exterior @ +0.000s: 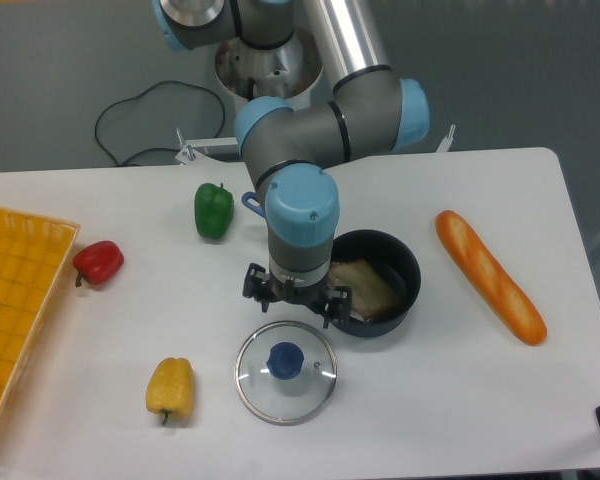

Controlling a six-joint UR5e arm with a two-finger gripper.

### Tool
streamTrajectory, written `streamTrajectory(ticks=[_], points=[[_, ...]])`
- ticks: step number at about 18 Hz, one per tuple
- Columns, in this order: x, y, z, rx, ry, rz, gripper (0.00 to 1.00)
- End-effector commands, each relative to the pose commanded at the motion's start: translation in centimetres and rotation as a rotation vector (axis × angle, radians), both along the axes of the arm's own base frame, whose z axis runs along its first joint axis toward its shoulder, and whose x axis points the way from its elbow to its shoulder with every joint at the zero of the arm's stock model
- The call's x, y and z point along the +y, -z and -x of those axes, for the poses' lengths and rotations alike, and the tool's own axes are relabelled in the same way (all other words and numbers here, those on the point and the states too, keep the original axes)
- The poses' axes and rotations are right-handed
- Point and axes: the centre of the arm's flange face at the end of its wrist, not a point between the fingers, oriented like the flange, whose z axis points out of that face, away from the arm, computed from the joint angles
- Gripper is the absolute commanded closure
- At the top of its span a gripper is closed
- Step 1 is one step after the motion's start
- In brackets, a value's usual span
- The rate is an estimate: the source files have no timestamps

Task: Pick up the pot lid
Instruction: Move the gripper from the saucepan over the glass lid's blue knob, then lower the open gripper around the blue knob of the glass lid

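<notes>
Glass lid (285, 372) with a metal rim and a blue knob at its centre, lying flat on the white tabletop (460, 400), just in front of a dark pot (405, 268) and near a yellow pepper (170, 388). The gripper (295, 297) points downward, above the lid's far edge and beside the pot; its jaws appear spread wide, grasp nothing, and stand clear of the lid. Also shown: a green pepper (213, 210), a red pepper (98, 262), a baguette (490, 277) and a yellow basket (15, 300) at the left edge.
</notes>
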Motion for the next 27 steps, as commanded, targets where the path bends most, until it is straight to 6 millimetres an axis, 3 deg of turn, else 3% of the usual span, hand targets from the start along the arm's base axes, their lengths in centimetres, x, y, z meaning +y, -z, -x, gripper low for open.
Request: streamTrajectory(ticks=[15,27], points=[[2.3,4.1,0.9,0.004,-0.050,-0.012,0.00],[2.9,5.7,1.6,0.027,-0.043,-0.016,0.00]])
